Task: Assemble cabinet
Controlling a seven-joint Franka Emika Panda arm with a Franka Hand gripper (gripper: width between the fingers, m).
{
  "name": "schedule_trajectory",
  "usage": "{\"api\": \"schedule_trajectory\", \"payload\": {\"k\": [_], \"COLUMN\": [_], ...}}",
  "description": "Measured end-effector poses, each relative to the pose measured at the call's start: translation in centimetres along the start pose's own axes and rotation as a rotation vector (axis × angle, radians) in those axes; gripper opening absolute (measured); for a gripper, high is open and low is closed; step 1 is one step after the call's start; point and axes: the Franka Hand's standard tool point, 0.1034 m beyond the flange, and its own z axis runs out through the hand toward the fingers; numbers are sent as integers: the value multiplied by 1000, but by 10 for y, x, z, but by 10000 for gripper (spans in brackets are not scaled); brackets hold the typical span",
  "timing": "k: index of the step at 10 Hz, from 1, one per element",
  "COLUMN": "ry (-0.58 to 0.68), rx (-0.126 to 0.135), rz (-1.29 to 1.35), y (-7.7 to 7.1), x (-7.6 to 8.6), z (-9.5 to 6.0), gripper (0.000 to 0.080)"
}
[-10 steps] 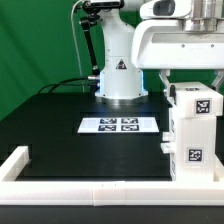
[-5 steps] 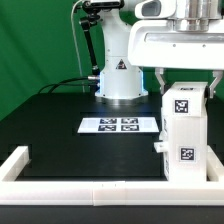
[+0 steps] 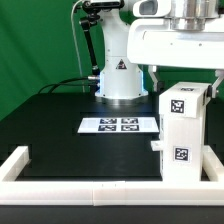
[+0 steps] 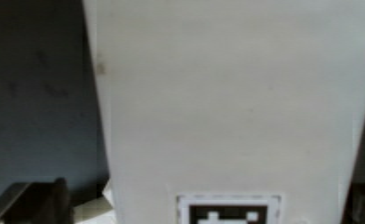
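The arm's white, cone-shaped base [image 3: 119, 72] is seen behind the marker board [image 3: 118, 124], marked with a black triangular warning sign and ringed by a grey band low down. A black cable [image 3: 66, 83] is run from it toward the exterior view's left. Above the base, dark joint parts with a red detail [image 3: 93, 12] are visible. The large white gripper housing [image 3: 178, 40], rounded at its edges, is topped by a grey metallic section.

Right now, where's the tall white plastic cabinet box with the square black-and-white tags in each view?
Exterior view: the tall white plastic cabinet box stands upright at the exterior view's right, under the gripper, beside the flat marker board.
Wrist view: the box fills most of the picture as a white face.
Shared landmark: a black-and-white square tag on the box, probably the same one.
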Motion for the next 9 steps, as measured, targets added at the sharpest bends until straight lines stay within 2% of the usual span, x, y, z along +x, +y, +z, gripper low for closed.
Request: {"api": "schedule_trajectory", "payload": {"k": [1, 4, 6, 9], "ry": [0, -3, -3, -5], "rx": [15, 28, 29, 28], "rz": [-3, -8, -16, -18], "y": [-1, -1, -6, -6], "x": [1, 1, -4, -4], "z": [-8, -28, -28, -27], "gripper": [784, 796, 797, 797]}}
